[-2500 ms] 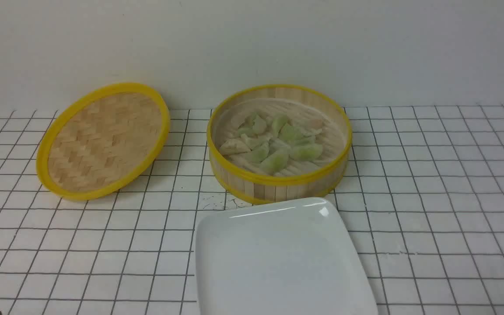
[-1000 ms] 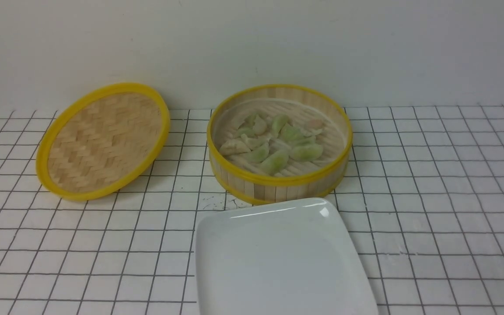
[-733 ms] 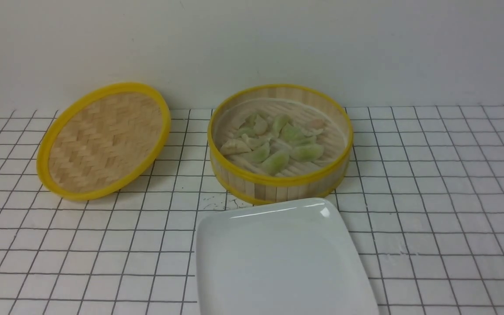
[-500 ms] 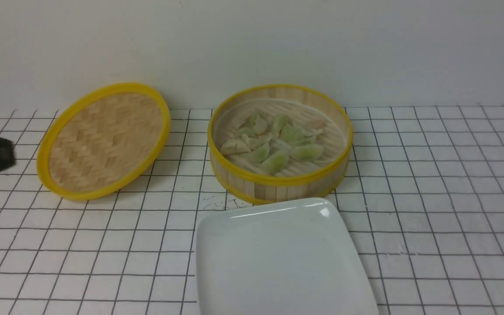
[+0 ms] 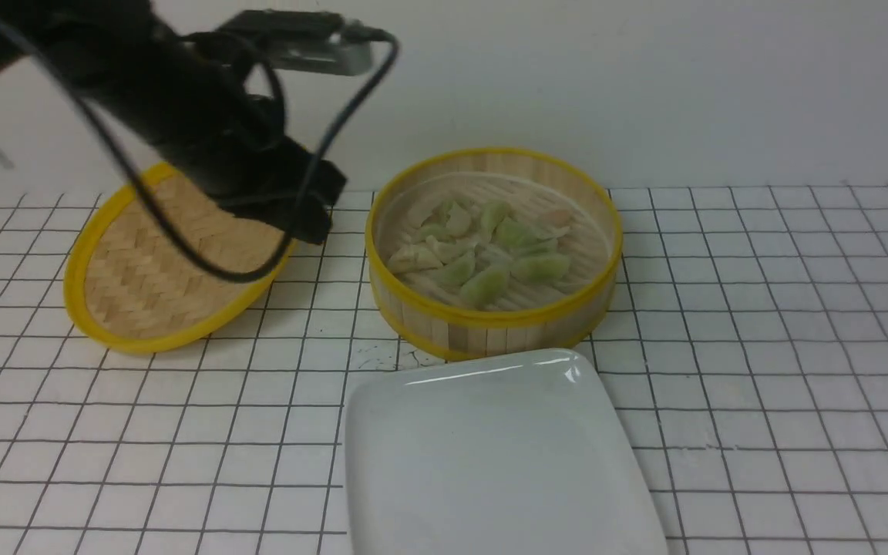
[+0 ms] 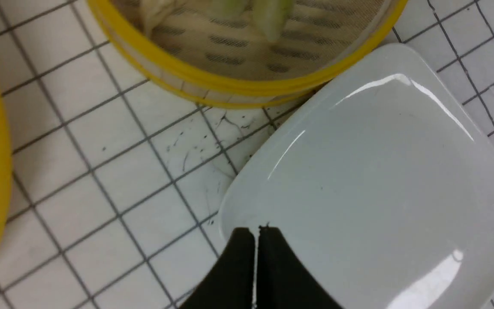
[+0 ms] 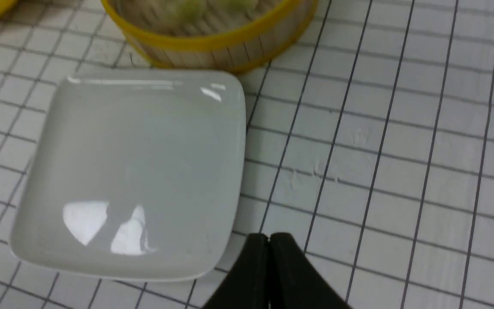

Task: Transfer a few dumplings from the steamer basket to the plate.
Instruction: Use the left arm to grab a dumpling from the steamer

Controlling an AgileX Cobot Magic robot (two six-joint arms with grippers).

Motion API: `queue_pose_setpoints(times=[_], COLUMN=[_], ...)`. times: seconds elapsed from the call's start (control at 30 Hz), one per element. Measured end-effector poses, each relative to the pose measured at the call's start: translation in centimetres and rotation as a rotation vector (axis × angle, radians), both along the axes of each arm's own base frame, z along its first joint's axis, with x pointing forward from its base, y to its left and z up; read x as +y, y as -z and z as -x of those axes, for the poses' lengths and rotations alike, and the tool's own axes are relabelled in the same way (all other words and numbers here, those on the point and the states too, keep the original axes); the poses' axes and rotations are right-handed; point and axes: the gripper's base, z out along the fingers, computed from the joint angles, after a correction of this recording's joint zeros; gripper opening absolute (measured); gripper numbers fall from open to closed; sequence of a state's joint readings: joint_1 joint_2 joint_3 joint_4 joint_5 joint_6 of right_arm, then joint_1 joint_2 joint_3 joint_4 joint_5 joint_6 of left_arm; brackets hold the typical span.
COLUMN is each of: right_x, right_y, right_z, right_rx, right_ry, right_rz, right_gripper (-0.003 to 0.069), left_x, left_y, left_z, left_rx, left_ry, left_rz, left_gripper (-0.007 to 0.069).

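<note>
Status: nothing on the plate [image 5: 490,462] yet, it's bare, lower centre of the front frame. Dumplings [image 5: 482,254] are all piled in the steamer basket [image 5: 490,327], just above the plate in frame. My left pincer [image 6: 255,231] is pinched closed and empty, upper left, over the bamboo lid [image 5: 143,293], short of the basket. My right pincer [image 7: 269,237] is also closed and empty, barely showing at the right edge. To do: open, reach in, grab one, drop it on the plate, repeat.

plain off-white wall [image 5: 683,85], white tabletop [image 5: 783,293] with dark grid lines, small black scuffs [image 5: 386,358], soft even light
</note>
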State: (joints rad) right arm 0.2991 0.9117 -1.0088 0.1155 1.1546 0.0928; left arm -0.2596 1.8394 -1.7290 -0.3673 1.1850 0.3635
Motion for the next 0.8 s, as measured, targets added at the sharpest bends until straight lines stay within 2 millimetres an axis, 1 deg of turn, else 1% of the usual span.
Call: queue_pose_setpoints(times=[0.03,0.07,0.1,0.13,0.17,0.2,0.3,0.33,0.43,0.53,0.63,0.67,0.7,0.77,0.8], right_x=[0.1,0.2,0.4,0.4,0.5,0.6,0.8,0.8,1.0,1.1,1.2,1.2,1.2,1.2,1.2], right_y=[0.4,0.6,0.9,0.9,1.1,1.2,1.3,1.2,1.2,1.1,1.0,1.0,1.0,1.0,1.0], right_z=[-0.4,-0.5,-0.9,-0.9,-1.1,-1.2,-1.1,-1.1,-1.1,-1.2,-1.2,-1.3,-1.3,-1.3,-1.3], right_rx=[0.027,0.044,0.067,0.071,0.085,0.099,0.113,0.114,0.117,0.109,0.096,0.094,0.089,0.087,0.087], right_ry=[-0.002,-0.004,-0.008,-0.008,-0.009,-0.012,-0.017,-0.017,-0.020,-0.020,-0.020,-0.020,-0.019,-0.019,-0.019], right_rz=[0.007,0.010,0.010,0.010,0.009,0.002,-0.016,-0.020,-0.035,-0.053,-0.070,-0.073,-0.074,-0.075,-0.075], right_gripper=[-0.0015,-0.0015,-0.0015,-0.0015,-0.0015,-0.0015,-0.0015,-0.0015,-0.0015,-0.0015,-0.0015,-0.0015,-0.0015,-0.0015,-0.0015], left_x=[-0.9,-1.6,-2.4,-2.5,-2.9,-3.6,-4.2,-4.4,-4.8,-5.2,-5.6,-5.7,-5.8,-5.9,-5.9], left_y=[0.6,-0.1,0.4,0.2,0.6,0.9,2.4,2.5,4.0,6.1,8.0,8.5,9.2,10.3,10.5], left_z=[-0.9,-1.6,-2.6,-2.9,-3.4,-4.7,-6.1,-6.4,-7.4,-8.6,-9.5,-9.7,-10.0,-10.4,-10.5], left_rx=[0.009,-0.025,-0.028,-0.042,-0.042,-0.068,-0.075,-0.078,-0.068,-0.088,-0.110,-0.114,-0.122,-0.136,-0.139], left_ry=[0.027,0.041,0.046,0.044,0.040,0.032,0.038,0.041,0.056,0.089,0.116,0.124,0.136,0.157,0.161], left_rz=[-0.019,-0.024,-0.047,-0.046,-0.062,-0.088,-0.127,-0.126,-0.136,-0.146,-0.143,-0.144,-0.147,-0.153,-0.155], left_gripper=[-0.0006,-0.0006,-0.0006,-0.0006,-0.0006,-0.0006,-0.0006,-0.0006,0.0009,0.0076,0.0188,0.0213,0.0265,0.0325,0.0344])
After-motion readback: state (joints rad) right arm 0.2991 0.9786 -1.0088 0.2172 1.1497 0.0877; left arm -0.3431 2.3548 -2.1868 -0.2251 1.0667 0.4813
